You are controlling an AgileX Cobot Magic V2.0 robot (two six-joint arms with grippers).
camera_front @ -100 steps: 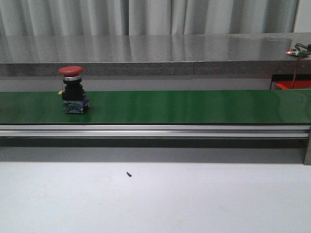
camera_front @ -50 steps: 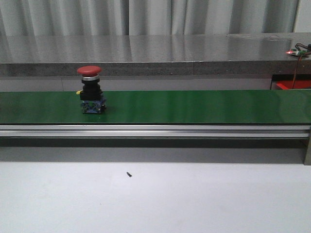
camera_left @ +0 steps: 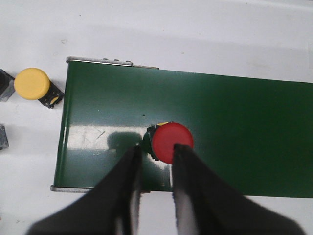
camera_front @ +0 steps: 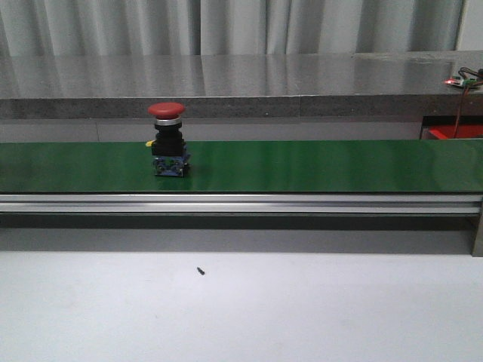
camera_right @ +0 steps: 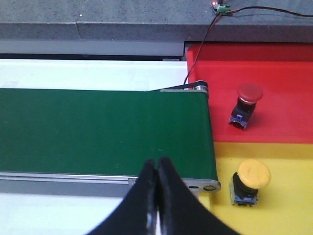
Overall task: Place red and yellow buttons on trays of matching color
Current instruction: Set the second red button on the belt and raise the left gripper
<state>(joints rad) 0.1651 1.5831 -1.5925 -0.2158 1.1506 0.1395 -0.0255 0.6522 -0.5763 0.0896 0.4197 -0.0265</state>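
A yellow button (camera_left: 32,83) sits on the white table (camera_left: 195,29), just past the left end of the green belt (camera_front: 317,166). On the belt, left of the middle, a red button (camera_front: 167,139) stands upright. The left pincer (camera_left: 155,169) hangs over it, spread a little, its tips well above the red cap. The right pincer (camera_right: 157,171) is pressed together, holding nothing, over the belt's right end. Past that end lie a red tray (camera_right: 288,78) with a red button (camera_right: 246,105) and a yellow tray (camera_right: 293,196) with a yellow button (camera_right: 250,182).
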